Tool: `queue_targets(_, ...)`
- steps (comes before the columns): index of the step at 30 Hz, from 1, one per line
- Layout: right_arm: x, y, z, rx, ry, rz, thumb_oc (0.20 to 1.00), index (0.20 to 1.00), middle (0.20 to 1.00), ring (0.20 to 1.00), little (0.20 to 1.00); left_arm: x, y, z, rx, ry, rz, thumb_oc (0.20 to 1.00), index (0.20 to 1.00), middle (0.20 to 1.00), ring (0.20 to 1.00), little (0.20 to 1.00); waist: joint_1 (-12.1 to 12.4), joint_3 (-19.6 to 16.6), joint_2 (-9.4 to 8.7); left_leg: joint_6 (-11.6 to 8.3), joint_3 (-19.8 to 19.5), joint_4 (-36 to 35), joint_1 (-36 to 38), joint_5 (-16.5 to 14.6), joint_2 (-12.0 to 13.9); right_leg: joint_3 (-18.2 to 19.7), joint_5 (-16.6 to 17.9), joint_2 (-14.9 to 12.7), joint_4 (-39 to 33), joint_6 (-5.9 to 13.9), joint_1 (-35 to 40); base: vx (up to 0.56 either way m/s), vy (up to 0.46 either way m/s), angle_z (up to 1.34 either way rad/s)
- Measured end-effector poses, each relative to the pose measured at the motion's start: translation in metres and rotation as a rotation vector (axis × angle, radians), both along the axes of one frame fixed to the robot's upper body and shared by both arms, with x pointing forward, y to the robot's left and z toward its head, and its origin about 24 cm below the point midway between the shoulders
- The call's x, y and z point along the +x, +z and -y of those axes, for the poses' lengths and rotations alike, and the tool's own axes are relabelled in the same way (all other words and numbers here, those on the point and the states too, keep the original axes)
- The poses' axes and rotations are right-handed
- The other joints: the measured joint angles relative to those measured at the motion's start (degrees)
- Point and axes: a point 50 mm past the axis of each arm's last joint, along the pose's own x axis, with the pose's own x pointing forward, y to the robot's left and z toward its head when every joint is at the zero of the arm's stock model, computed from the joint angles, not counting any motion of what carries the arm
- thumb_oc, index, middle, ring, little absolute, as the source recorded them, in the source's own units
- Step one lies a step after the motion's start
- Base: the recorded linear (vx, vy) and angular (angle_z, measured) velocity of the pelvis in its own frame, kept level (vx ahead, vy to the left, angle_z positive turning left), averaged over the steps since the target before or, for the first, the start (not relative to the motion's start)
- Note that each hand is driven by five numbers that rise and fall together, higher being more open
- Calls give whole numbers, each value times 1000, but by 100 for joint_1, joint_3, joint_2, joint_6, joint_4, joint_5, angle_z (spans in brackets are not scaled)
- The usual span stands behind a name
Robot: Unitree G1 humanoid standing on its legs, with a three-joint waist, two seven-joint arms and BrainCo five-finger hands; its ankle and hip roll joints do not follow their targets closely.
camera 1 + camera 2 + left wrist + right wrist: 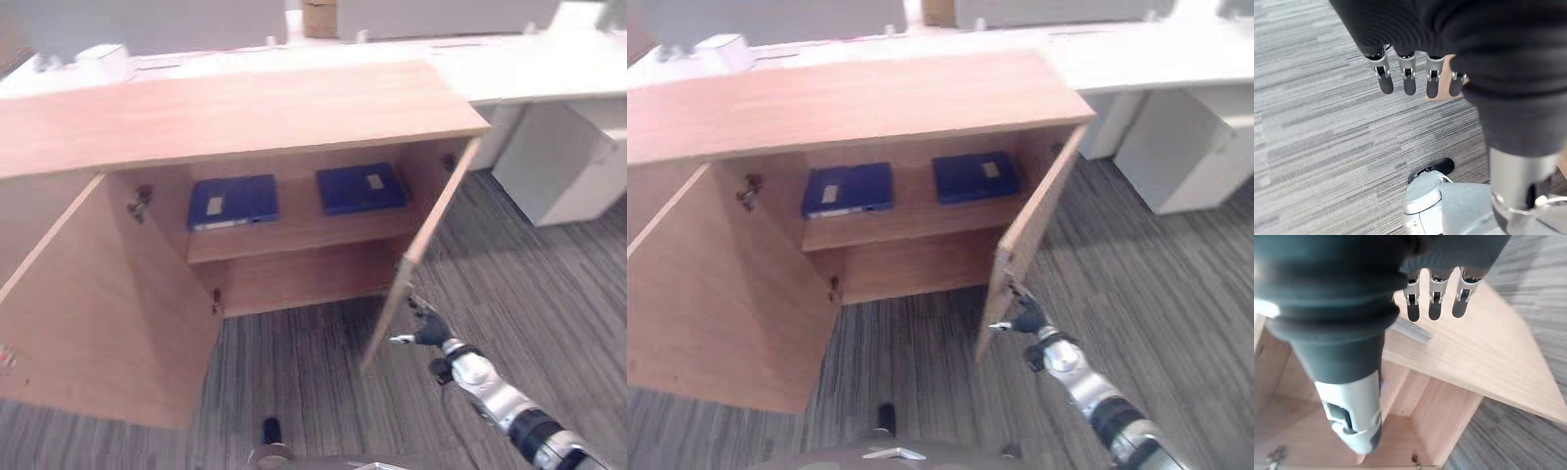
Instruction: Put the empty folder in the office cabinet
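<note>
Already two blue folders (233, 202) lay on the cabinet shelf (294, 233). The right robot hand (425, 324), fingers straight and empty, sat at the right door (421, 250)'s near edge; the left robot hand (1409, 73) hung relaxed, farther away.

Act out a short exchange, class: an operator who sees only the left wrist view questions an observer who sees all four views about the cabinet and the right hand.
Operator: My left hand hangs over carpet. What is in the cabinet?
Observer: One blue folder and a second blue folder lie flat, side by side, on its shelf.
Operator: Where is the right hand?
Observer: By the edge of the open right door, fingers straight, holding nothing.
</note>
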Motion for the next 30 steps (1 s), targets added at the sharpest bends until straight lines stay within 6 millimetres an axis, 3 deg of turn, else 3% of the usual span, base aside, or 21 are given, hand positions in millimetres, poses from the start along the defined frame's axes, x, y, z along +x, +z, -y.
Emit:
queue_targets(1, 0, 0, 0, 0, 0, 0, 1000, 1000, 1000, 1000, 1000, 0, 0, 0, 0, 0, 0, 1000, 1000, 1000, 1000, 1000, 0, 0, 0, 0, 0, 0, 0, 0, 0, 0, 0, 0, 0, 0, 0, 5, 56, 21)
queue_targets(4, 29, 19, -15, 15, 9, 83, 1000, 1000, 1000, 1000, 1000, -3, 3, -12, 38, -11, -3, 1000, 1000, 1000, 1000, 1000, 309, -46, -152, 81, -124, 34, -99, 57, -138, -135, -11, -100, 2, 23, 52, 7, 72, 26)
queue_targets(6, 60, 26, -14, -15, -103, 95, 1000, 1000, 1000, 1000, 1000, 15, 6, -21, 76, -50, 38, 1000, 1000, 1000, 1000, 1000, 555, -36, -207, 114, -323, 36, -170, 26, -221, -311, -21, -154, 2, 53, 74, 19, 72, 43)
queue_targets(8, 70, 26, 1, -55, -201, 78, 1000, 1000, 1000, 1000, 1000, 32, 9, -25, 89, -52, 96, 1000, 1000, 1000, 1000, 1000, 815, -20, -262, 138, -444, 36, -268, 44, -280, -453, -25, -171, 2, 57, 76, 11, 42, 46)
queue_targets(9, 73, 26, 12, -76, -266, 67, 1000, 1000, 1000, 1000, 1000, 44, 12, -27, 98, -61, 128, 1000, 1000, 1000, 1000, 1000, 910, -7, -304, 165, -528, 37, -326, 65, -326, -535, -30, -182, 2, 65, 83, -1, 29, 32)
queue_targets(11, 75, 26, 22, -88, -329, 55, 1000, 1000, 1000, 1000, 1000, 47, 13, -30, 108, -66, 134, 1000, 1000, 1000, 1000, 1000, 986, 20, -351, 191, -587, 37, -360, 84, -365, -600, -30, -222, 2, 65, 90, 3, 20, 28)
queue_targets(14, 66, 16, 43, -76, -468, 20, 1000, 1000, 1000, 1000, 1000, 59, 24, -58, 192, -31, 172, 1000, 1000, 1000, 1000, 1000, 1045, 100, -501, 240, -736, 38, -352, 101, -491, -634, -50, -292, 3, 34, 209, 0, 24, 31)
queue_targets(15, 60, 12, 45, -58, -483, 9, 1000, 1000, 1000, 1000, 1000, 61, 33, -80, 250, 52, 207, 1000, 1000, 1000, 1000, 1000, 1085, 119, -535, 227, -754, 29, -337, 130, -538, -627, -53, -319, 1, 35, 239, -24, 0, 17)
queue_targets(17, 35, -6, 61, -64, -515, -36, 1000, 1000, 1000, 1000, 1000, 86, 73, -135, 388, 99, 367, 1000, 1000, 1000, 1000, 1000, 1130, 144, -641, 224, -828, 29, -354, 102, -550, -707, -71, -317, 2, 41, 283, -6, 1, 25)
queue_targets(18, 13, -20, 68, -66, -526, -76, 1000, 1000, 1000, 1000, 1000, 92, 95, -162, 470, 136, 424, 1000, 1000, 1000, 1000, 1000, 1154, 177, -657, 212, -904, 27, -368, 93, -577, -796, -82, -327, 2, 51, 331, 47, 37, 39)
queue_targets(19, -10, -30, 70, -40, -526, -92, 1000, 1000, 1000, 1000, 1000, 99, 115, -175, 502, 182, 526, 1000, 1000, 1000, 1000, 1000, 1175, 198, -731, 232, -976, 28, -354, 77, -604, -864, -99, -346, 2, 51, 397, 33, 27, 30)
queue_targets(20, -10, -30, 70, -40, -526, -92, 1000, 1000, 1000, 1000, 1000, 99, 115, -175, 502, 182, 526, 1000, 1000, 1000, 1000, 1000, 1175, 198, -731, 232, -976, 28, -354, 77, -604, -864, -99, -346, 2, 51, 397, 35, 27, 19)
queue_targets(21, -40, -54, 68, -50, -538, -207, 1000, 1000, 1000, 1000, 1000, 105, 132, -188, 561, 240, 620, 1000, 1000, 1000, 1000, 1000, 1079, 206, -769, 258, -991, 40, -311, 38, -632, -897, -126, -367, 3, 14, 406, 27, 3, 25)
queue_targets(22, -76, -73, 61, -61, -518, -298, 1000, 1000, 1000, 1000, 1000, 114, 137, -194, 590, 299, 627, 1000, 1000, 1000, 1000, 1000, 1112, 221, -744, 240, -972, 39, -407, 63, -654, -906, -218, -385, 2, 16, 434, 34, 11, 14)
queue_targets(23, -103, -89, 45, -51, -476, -404, 1000, 1000, 1000, 1000, 1000, 124, 132, -186, 576, 319, 640, 1000, 1000, 1000, 1000, 1000, 985, 275, -821, 239, -917, 45, -421, 94, -646, -854, -217, -374, 3, 53, 344, 38, 41, 10)
queue_targets(25, -155, -109, 0, 13, -364, -559, 1000, 1000, 1000, 1000, 1000, 137, 130, -169, 545, 313, 712, 1000, 1000, 1000, 1000, 1000, 814, 322, -942, 174, -938, 79, -461, 135, -590, -850, -195, -332, 3, 129, 346, 11, 34, -6)
queue_targets(26, -155, -109, 0, 13, -364, -559, 1000, 1000, 1000, 1000, 1000, 137, 130, -169, 545, 313, 712, 1000, 1000, 1000, 1000, 1000, 814, 322, -942, 174, -938, 79, -461, 135, -590, -850, -195, -332, 3, 129, 346, 2, 39, -8)
queue_targets(27, -180, -115, -15, 9, -275, -631, 1000, 1000, 1000, 1000, 1000, 137, 132, -170, 553, 312, 723, 1000, 1000, 1000, 1000, 1000, 701, 331, -1058, 172, -916, 64, -476, 135, -554, -850, -266, -331, 2, 122, 318, -6, 65, -22)
queue_targets(28, -193, -118, -17, -9, -234, -682, 1000, 1000, 1000, 1000, 1000, 141, 136, -172, 563, 319, 744, 1000, 1000, 1000, 1000, 1000, 649, 363, -1185, 165, -839, 82, -492, 129, -512, -773, -248, -321, 1, 149, 265, -1, 98, -23)
queue_targets(30, -196, -119, -7, -15, -278, -680, 1000, 1000, 1000, 1000, 1000, 145, 144, -179, 593, 315, 762, 1000, 1000, 1000, 1000, 1000, 435, 383, -1315, 175, -802, 47, -517, 125, -506, -734, -251, -353, 2, 160, 122, -12, 108, -21)
